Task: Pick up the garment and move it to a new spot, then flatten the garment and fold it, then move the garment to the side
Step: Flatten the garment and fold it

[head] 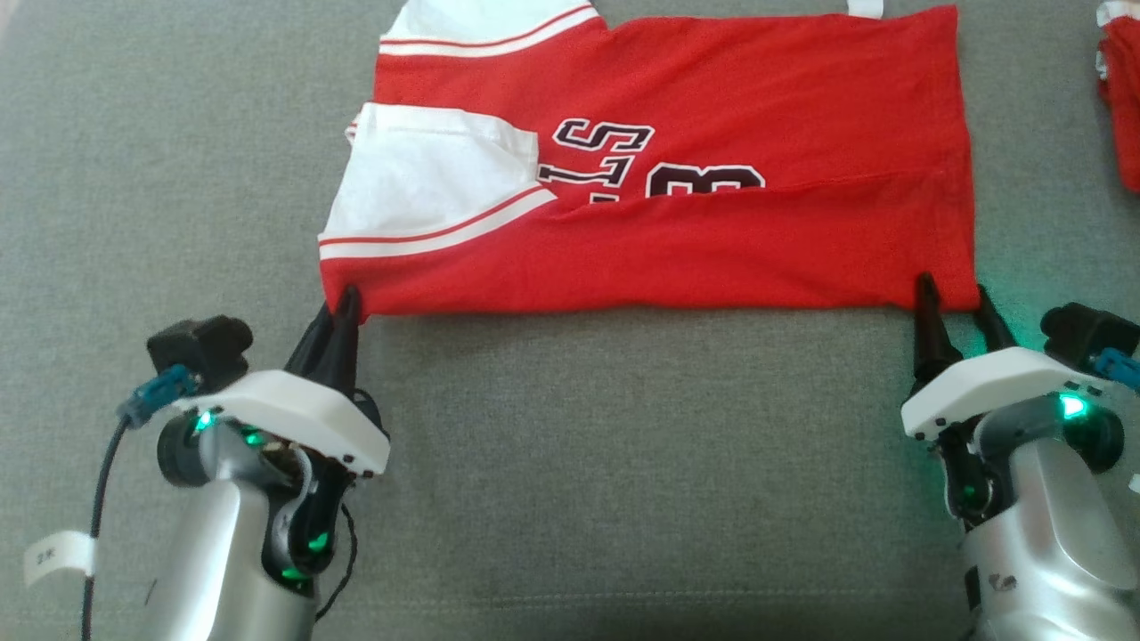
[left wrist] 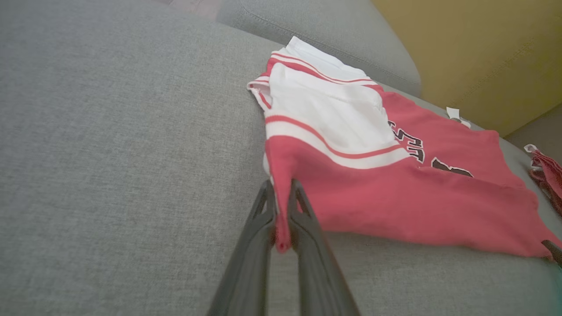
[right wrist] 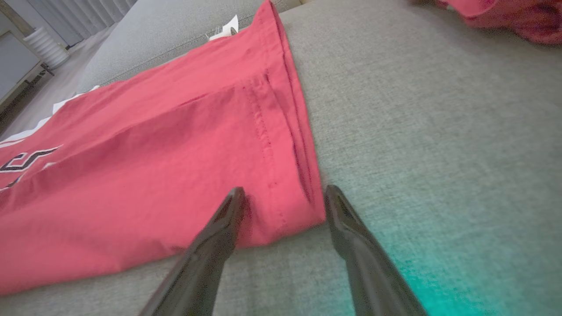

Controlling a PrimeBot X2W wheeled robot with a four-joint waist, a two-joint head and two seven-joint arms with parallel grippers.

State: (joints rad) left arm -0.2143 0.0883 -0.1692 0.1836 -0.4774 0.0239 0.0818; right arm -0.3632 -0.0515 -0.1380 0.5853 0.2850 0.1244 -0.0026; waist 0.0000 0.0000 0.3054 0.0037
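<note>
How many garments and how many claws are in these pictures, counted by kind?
Garments: 2, the jersey and another red garment
Claws: 2, left claw and right claw
Total: 4

Red-and-white jersey point(head: 757, 98) lies flat, near edge apparently folded over.

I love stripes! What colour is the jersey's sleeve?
The jersey sleeve is white with a red stripe, clearest in the head view.

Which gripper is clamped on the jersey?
The left gripper: its fingers are shut on one near corner of the jersey; the right gripper stands open astride the other.
</note>
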